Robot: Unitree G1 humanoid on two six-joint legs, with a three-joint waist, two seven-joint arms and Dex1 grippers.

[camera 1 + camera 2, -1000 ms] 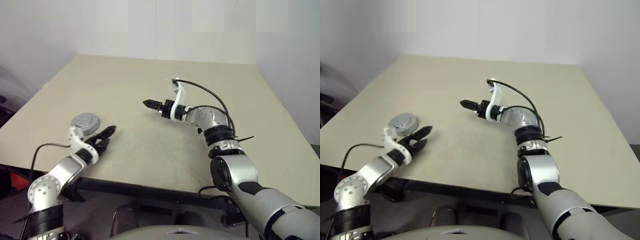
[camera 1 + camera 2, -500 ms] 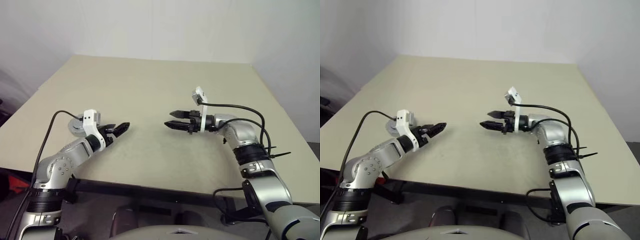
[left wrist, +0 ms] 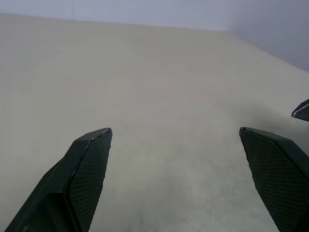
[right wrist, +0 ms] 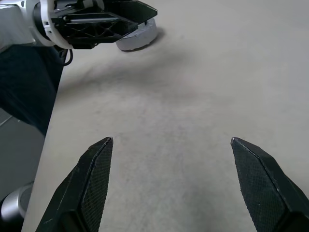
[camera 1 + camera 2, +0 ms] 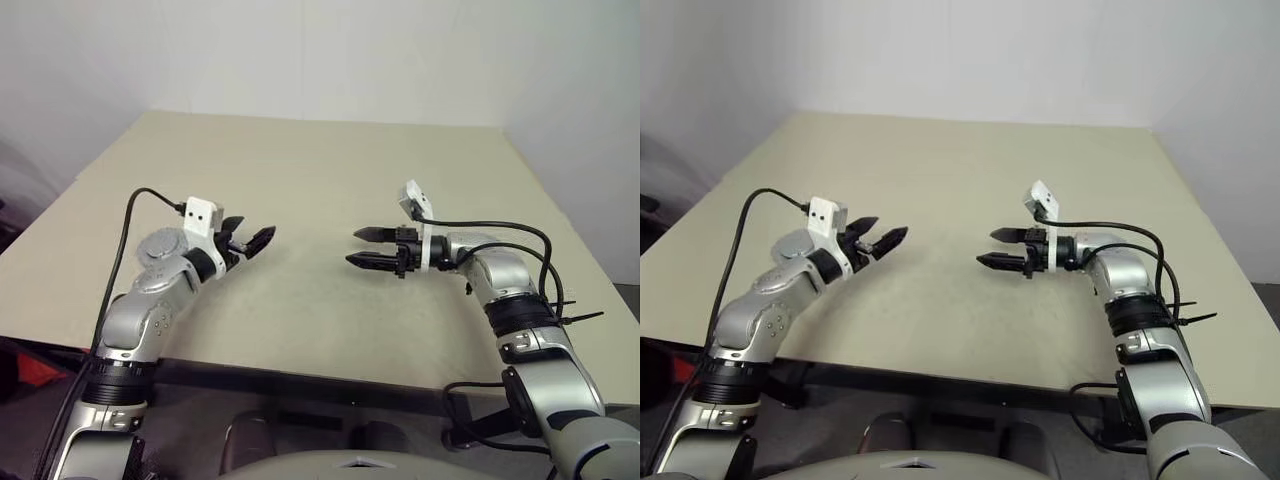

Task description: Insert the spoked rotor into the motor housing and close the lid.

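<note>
Both arms are up over the beige bench (image 5: 330, 170) and facing each other across its middle. The left pincer (image 5: 248, 240) hangs above the surface with its two black fingers spread wide, nothing between them. The right pincer (image 5: 372, 249) points straight back at it, fingers spread just as wide and equally empty, one finger above the other. There is a clear stretch of bare bench between the two sets of tips.

And the task's piece? In the right wrist view a round silver part, the closed motor housing (image 4: 137, 35) with its lid on top as far as I can tell, lies flat on the bench behind the left pincer (image 4: 140, 12), close to the bench's near edge. The pincer's fingers hang over it and hide part of it, so it is mostly its rounded silver edge that shows. From the head camera it is tucked behind the left wrist, so I cannot make it out there. It is well apart from the right pincer. Neither pincer touches it. The spoked rotor itself I cannot pick out.
</note>
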